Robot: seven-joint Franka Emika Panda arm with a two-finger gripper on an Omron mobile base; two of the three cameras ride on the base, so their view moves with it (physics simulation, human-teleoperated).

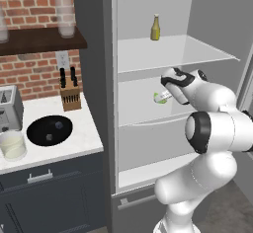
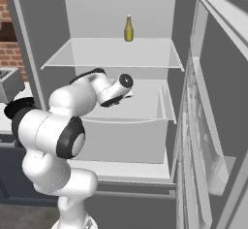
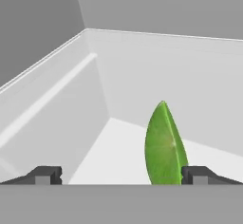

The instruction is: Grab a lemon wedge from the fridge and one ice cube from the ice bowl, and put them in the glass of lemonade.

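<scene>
Left base view: gripper (image 1: 162, 97) deep inside the open fridge (image 1: 148, 59), right by the lemon wedge (image 1: 159, 98) on the middle shelf.

Right base view: hand over that same shelf.

Hand view: jaws wide apart, wedge (image 3: 164, 144) at 5 o'clock, near the right fingertip (image 3: 199, 174). Grabbing step; next, probably scoot right, then squeeze.

Bare shelf (image 3: 118, 142) around lemon wedge (image 3: 163, 144)

the white panda arm with dark joints (image 1: 212, 128) bends at the elbow and reaches forward; its two-finger gripper (image 3: 121, 174) stands wide open.
</scene>
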